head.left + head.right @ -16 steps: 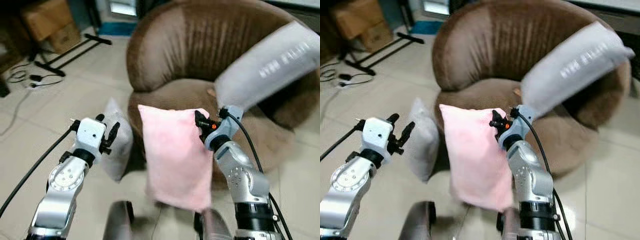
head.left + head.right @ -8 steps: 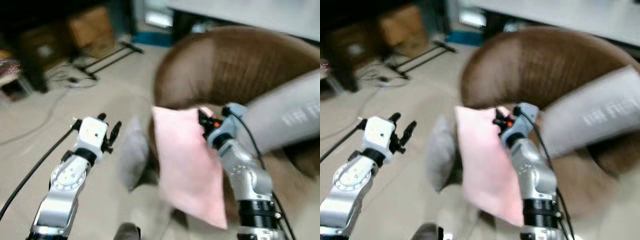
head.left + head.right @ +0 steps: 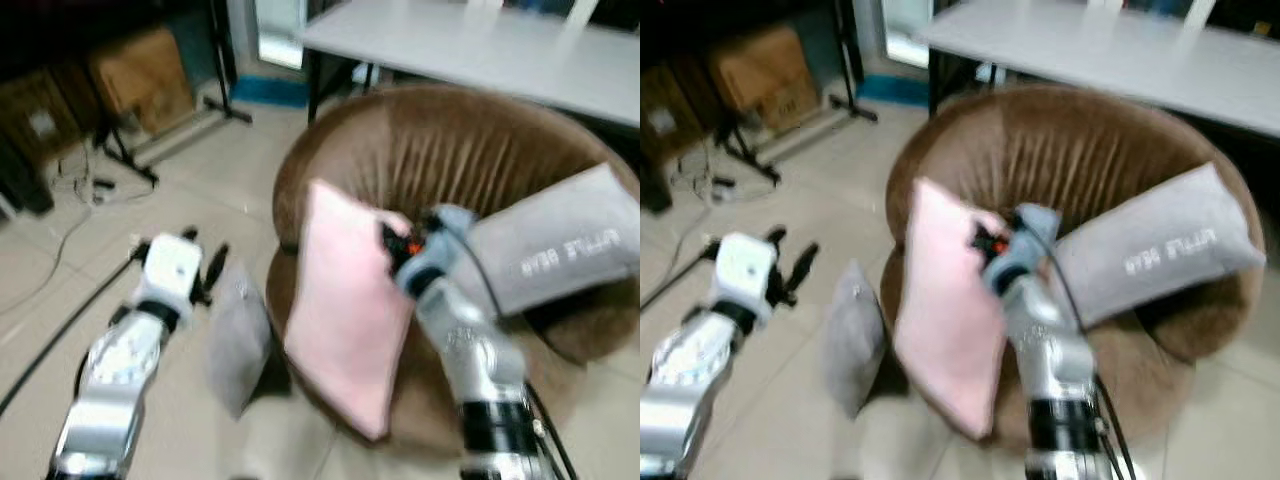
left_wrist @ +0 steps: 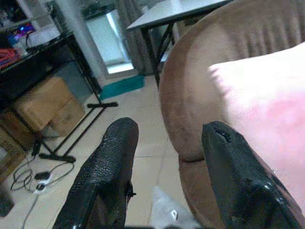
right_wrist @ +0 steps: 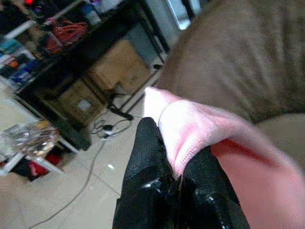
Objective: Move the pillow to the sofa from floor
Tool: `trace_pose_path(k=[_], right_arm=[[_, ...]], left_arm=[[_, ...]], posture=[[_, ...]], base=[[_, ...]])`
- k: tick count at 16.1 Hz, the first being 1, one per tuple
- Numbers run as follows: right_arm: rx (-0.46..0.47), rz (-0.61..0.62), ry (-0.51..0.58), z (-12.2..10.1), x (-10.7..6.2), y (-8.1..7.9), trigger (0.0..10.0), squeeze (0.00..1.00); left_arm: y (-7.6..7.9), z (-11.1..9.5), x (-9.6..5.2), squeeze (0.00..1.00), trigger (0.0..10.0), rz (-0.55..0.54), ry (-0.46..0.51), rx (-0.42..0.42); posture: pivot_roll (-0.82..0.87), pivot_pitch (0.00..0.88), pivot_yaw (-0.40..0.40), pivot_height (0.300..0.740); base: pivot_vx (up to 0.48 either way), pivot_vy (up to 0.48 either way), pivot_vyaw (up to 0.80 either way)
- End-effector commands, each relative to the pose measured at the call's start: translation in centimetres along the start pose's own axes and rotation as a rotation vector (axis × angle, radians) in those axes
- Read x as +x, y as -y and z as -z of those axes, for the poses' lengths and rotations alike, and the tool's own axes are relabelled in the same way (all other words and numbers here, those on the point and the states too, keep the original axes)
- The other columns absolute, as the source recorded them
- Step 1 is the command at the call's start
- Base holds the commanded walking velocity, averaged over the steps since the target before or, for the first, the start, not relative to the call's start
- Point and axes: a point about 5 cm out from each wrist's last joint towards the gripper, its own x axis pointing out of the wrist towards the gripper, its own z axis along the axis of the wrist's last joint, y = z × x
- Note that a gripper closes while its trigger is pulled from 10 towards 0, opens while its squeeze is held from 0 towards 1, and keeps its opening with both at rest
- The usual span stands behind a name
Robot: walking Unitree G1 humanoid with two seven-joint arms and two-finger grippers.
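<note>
The soft pink rectangular pillow (image 3: 345, 315) hangs over the front of the round brown velvet sofa (image 3: 450, 160), its top edge pinched tight in the right gripper (image 5: 178, 171). The left gripper (image 4: 167, 157), fingers spread and empty, hovers above a grey pillow (image 3: 238, 335) leaning on the floor against the sofa base. A larger grey printed cushion (image 3: 560, 250) rests on the seat.

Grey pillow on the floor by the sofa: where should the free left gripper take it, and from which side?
Grip the grey pillow at its upper corner, coming down from above. It stands on edge, leaning against the brown sofa, so that thin corner points up toward the open left gripper beside it. The right gripper is shut on the pink pillow.
</note>
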Motion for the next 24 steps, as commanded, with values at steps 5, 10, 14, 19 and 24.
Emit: trace_pose_path(k=[5, 10, 14, 19, 24], right_arm=[[-0.007, 0.055, 0.041, -0.7, -0.9, 1.6, 10.0, 0.0], [-0.069, 0.035, 0.005, 0.2, -1.2, 1.1, 10.0, 0.0], [-0.055, 0.041, 0.012, 0.4, -1.5, 1.3, 10.0, 0.0], [-0.064, 0.024, 0.002, 0.5, -1.1, 1.1, 10.0, 0.0], [-0.067, 0.012, 0.014, 0.6, -1.2, 0.9, 10.0, 0.0]], left_arm=[[0.9, 0.1, 0.0, 0.0, 10.0, 0.036, -0.009, 0.001], [0.7, 0.2, -0.3, 0.0, 10.0, 0.013, -0.015, -0.003], [0.4, 0.2, -0.5, 0.0, 10.0, -0.018, -0.004, 0.004], [0.1, -0.1, -0.8, 0.0, 10.0, -0.041, 0.011, 0.007], [-0.1, -0.4, -0.7, 0.0, 10.0, -0.028, 0.018, 0.019]], posture=[[0.01, 0.0, 0.007, 0.74], [0.0, 0.0, 0.014, 0.74], [0.01, 0.0, 0.006, 0.74], [0.03, 0.0, -0.007, 0.74], [0.02, 0.0, 0.015, 0.74]], base=[[0.0, 0.0, 0.0], [0.0, 0.0, 0.0], [0.0, 0.0, 0.0], [0.217, 0.0, -0.09], [0.277, 0.0, -0.48]])
